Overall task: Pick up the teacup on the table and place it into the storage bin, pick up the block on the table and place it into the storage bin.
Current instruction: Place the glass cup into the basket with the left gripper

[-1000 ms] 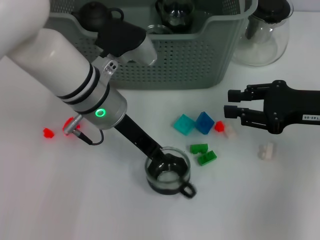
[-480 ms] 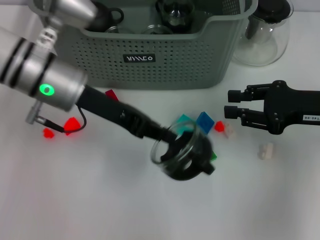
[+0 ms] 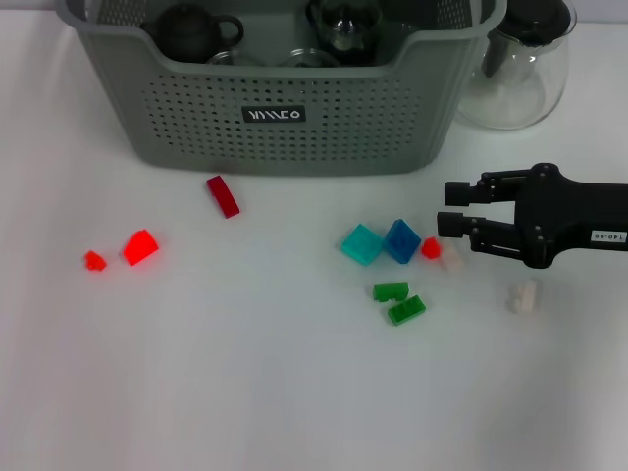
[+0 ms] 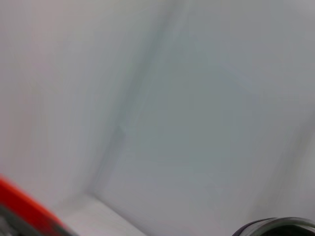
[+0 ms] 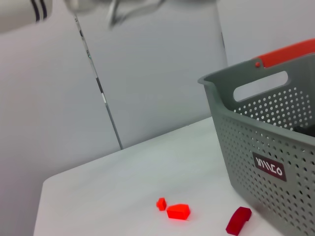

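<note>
The teacup is off the table. In the right wrist view a blurred glassy shape, the teacup (image 5: 140,9), hangs high at the end of my left arm (image 5: 24,14), so my left gripper (image 5: 118,12) is shut on it; that arm is out of the head view. The grey-green storage bin (image 3: 294,147) stands at the back, also seen as the storage bin (image 5: 275,142). Several blocks lie on the table: a dark red block (image 3: 223,195), a teal block (image 3: 361,243), a blue block (image 3: 400,240). My right gripper (image 3: 448,207) is open just right of the blue block.
Two green blocks (image 3: 397,300), a small red block (image 3: 430,248) and white blocks (image 3: 523,296) lie near the right gripper. Two red blocks (image 3: 140,246) lie at the left. The bin holds a dark teapot (image 3: 186,29) and glassware. A glass pitcher (image 3: 520,64) stands right of the bin.
My left arm lifted the teacup off the table, swung it up and left, and left the head view. The dark red block it covered now shows. The right arm has not moved.
</note>
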Motion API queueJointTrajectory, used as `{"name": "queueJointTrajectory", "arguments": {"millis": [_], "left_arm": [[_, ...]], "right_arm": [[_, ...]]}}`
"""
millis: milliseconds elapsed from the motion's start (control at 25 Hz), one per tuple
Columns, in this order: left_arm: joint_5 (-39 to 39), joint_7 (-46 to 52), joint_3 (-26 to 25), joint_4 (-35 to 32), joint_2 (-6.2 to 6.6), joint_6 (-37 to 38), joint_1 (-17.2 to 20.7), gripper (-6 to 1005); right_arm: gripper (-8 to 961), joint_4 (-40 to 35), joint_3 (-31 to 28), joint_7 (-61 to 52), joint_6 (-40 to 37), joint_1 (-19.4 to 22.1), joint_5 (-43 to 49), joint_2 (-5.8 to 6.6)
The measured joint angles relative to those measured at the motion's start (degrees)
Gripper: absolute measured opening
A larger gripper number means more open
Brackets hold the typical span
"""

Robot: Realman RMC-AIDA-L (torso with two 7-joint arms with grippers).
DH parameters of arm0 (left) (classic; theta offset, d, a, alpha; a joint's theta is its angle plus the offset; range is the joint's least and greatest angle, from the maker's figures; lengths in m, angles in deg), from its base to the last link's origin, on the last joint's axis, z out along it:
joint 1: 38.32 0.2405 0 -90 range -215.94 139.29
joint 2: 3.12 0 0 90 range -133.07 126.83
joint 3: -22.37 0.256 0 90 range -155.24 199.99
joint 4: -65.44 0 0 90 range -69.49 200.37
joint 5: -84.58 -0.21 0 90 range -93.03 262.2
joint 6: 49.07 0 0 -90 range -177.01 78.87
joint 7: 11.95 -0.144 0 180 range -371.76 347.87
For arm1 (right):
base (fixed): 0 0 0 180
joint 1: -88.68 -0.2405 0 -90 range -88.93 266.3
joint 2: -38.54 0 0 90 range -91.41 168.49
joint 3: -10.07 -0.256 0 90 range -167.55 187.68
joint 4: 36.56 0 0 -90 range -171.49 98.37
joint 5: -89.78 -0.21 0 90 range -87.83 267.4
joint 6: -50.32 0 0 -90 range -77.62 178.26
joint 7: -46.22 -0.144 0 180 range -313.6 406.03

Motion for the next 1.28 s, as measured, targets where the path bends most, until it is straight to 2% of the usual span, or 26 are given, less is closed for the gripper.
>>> {"name": "queueJointTrajectory", "arguments": {"millis": [120, 240, 280, 360, 440, 600, 720, 880, 1000, 1280], "left_arm": [[-5.72, 2.99, 4.34, -0.33, 1.90, -11.19, -3.80, 46], [-12.87, 5.67, 8.40, -0.12, 2.32, -18.83, -5.72, 47], [-23.77, 9.53, 14.19, -0.03, 1.54, -27.15, -7.08, 47], [-28.11, 11.09, 16.58, 0.09, 0.88, -29.59, -7.31, 48], [-37.95, 14.99, 21.16, 0.49, -0.80, -34.24, -8.07, 48], [-51.59, 18.99, 25.52, 2.63, -3.80, -37.49, -10.09, 50], [-54.32, 19.58, 28.58, 6.06, -4.85, -38.43, -11.64, 50], [-54.52, 22.16, 33.96, 12.99, -4.45, -41.84, -13.95, 51], [-54.56, 22.38, 34.43, 17.37, -4.25, -43.89, -15.49, 52], [-54.64, 22.42, 34.52, 19.97, -3.91, -46.22, -15.60, 54]], "right_arm": [[424, 0.06, 0.00, 0.04, -0.12, 0.15, -0.14, -0.10], [424, 0.22, -0.01, 0.06, -0.24, 0.17, -0.18, -0.15], [424, 0.31, 0.00, 0.13, -0.24, 0.17, -0.21, -0.18], [424, 0.43, -0.04, 0.31, -0.23, 0.19, -0.24, -0.26], [425, 0.44, -0.17, 0.37, -0.19, 0.24, -0.26, -0.28], [425, 0.44, -0.25, 0.40, -0.16, 0.21, -0.28, -0.30], [425, 0.49, -0.26, 0.41, 0.15, 0.18, -0.29, -0.33], [425, 0.51, -0.27, 0.43, 0.18, 0.19, -0.29, -0.40], [424, 0.51, -0.27, 0.48, 0.19, 0.27, -0.27, -0.40], [424, 0.50, -0.27, 0.51, 0.19, 0.42, -0.27, -0.39]]}}
